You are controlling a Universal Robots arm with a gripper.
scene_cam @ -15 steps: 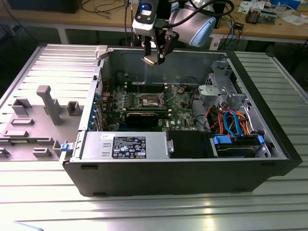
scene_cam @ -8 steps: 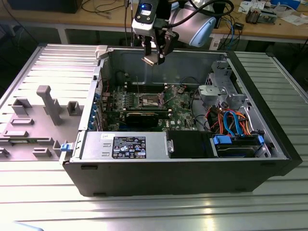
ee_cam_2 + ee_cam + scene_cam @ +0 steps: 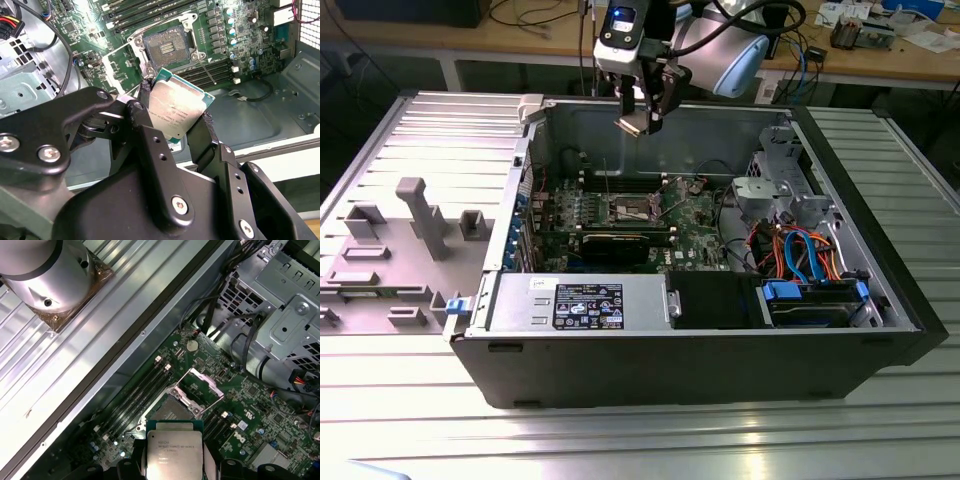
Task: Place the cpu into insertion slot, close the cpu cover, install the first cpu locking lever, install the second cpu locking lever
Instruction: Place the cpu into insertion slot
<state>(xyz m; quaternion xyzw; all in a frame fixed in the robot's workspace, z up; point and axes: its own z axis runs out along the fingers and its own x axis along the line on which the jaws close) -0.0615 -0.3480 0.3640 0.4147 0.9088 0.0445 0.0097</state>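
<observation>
surface: ribbed metal table (image 3: 620, 445) | load: open computer case (image 3: 670, 365) (lying sideways) | beside: grey panel (image 3: 450, 135)

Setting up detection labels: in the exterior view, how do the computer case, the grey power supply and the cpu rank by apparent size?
1. computer case
2. power supply
3. cpu, smallest by far, held up above the case.

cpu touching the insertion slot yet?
Apart. In the exterior view the claw holds the cpu high in the air, with a clear gap down to the insertion slot.
</observation>
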